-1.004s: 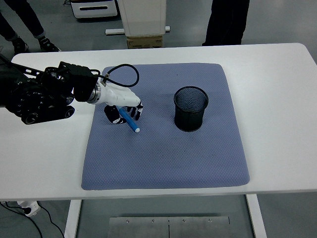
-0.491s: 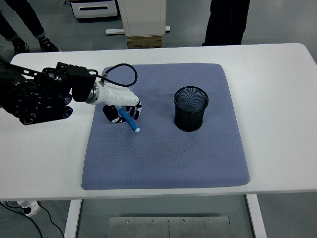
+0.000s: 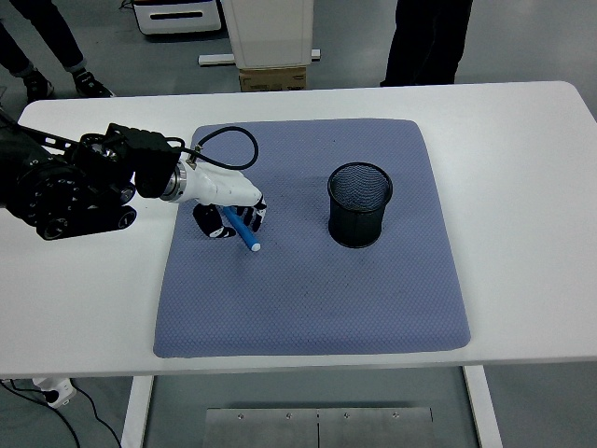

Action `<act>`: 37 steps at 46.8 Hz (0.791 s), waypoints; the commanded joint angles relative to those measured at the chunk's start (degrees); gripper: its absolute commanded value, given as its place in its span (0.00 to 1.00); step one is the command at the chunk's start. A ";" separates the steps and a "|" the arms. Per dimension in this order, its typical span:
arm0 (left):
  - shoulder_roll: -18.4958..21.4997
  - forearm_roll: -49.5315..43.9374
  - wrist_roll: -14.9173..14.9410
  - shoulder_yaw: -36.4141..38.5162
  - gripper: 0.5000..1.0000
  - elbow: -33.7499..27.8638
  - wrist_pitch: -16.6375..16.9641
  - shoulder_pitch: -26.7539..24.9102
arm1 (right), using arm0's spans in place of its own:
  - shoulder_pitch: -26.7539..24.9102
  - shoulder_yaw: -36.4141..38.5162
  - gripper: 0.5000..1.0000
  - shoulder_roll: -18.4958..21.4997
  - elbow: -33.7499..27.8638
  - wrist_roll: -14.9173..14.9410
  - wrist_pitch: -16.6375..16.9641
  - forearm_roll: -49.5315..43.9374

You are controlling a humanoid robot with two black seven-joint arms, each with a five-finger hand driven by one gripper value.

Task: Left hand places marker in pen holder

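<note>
Left hand (image 3: 224,207) had its fingers curled around the blue marker (image 3: 240,228) (white tip pointing to 5 o'clock) over the blue-grey mat (image 3: 308,280), at 9 o'clock from the black mesh pen holder (image 3: 359,204).

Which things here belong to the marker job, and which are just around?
Job: left hand, gripping the blue marker; black mesh pen holder, standing apart on the mat.
Around: blue-grey mat, white table, cardboard box behind it.

Blue mat (image 3: 308,289) on white table (image 3: 522,187)
</note>
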 commanded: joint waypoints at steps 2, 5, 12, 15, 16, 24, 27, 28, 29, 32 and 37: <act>-0.08 0.09 0.00 0.00 0.24 0.00 0.73 0.21 | -0.07 0.00 1.00 0.00 0.00 0.00 -0.01 0.00; -0.08 0.09 0.09 0.26 0.24 0.00 0.99 0.56 | 0.02 0.00 1.00 0.00 0.00 0.00 -0.01 0.00; -0.08 0.09 0.09 0.26 0.24 0.00 1.08 0.74 | -0.07 0.00 1.00 0.00 0.00 0.00 -0.01 0.00; -0.17 0.09 0.09 0.26 0.23 0.09 1.08 0.82 | -0.07 0.00 1.00 0.00 0.00 0.00 -0.01 0.00; -0.17 0.09 0.09 0.26 0.23 0.00 1.08 0.82 | -0.07 0.00 1.00 0.00 0.00 0.00 -0.01 0.00; -0.26 0.09 0.09 0.35 0.16 0.09 1.08 0.82 | -0.07 0.00 1.00 0.00 0.00 0.00 -0.01 0.00; -0.35 0.18 0.09 0.35 0.10 0.09 0.99 1.00 | -0.07 0.00 1.00 0.00 0.00 0.00 -0.01 0.00; -0.35 0.18 0.09 0.35 0.09 0.09 0.99 1.09 | -0.07 0.00 1.00 0.00 0.00 0.00 -0.01 0.00; -0.35 0.18 0.09 0.35 0.08 0.09 0.99 1.09 | -0.07 0.00 1.00 0.00 0.00 0.00 -0.01 0.00; -0.35 0.18 0.09 0.35 0.04 0.09 0.99 1.17 | -0.07 0.00 1.00 0.00 0.00 0.00 -0.01 0.00; -0.35 0.18 0.09 0.61 0.01 0.09 0.99 1.17 | -0.07 0.00 1.00 0.00 0.00 0.00 -0.01 0.00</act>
